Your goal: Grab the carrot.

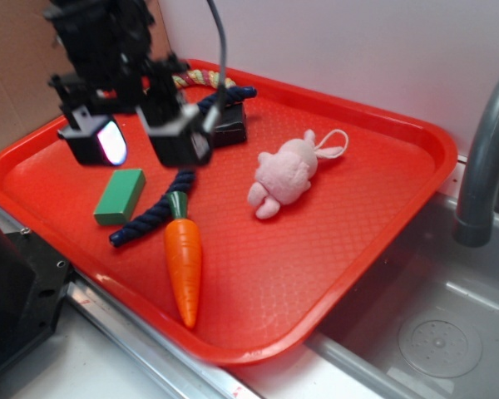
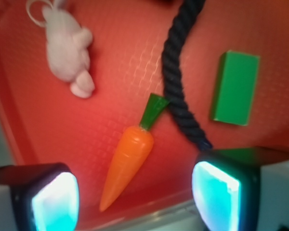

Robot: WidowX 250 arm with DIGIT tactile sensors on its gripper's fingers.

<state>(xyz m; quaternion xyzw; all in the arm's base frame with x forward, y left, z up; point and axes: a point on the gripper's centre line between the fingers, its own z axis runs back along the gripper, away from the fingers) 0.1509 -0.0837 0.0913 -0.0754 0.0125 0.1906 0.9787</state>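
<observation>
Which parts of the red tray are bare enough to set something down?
Bare tray lies right of the carrot and below the pink plush bunny. It is crowded at back left: rope, green block, open gripper above.

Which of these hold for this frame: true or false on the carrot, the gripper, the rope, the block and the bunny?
1. The gripper is shut on the carrot. False: it is open, above the tray, holding nothing.
2. The carrot's green stem lies next to the dark rope. True.
3. The green block stands on the carrot. False: it lies on the tray, across the rope from it.
4. The pink bunny lies apart from the carrot. True.
</observation>
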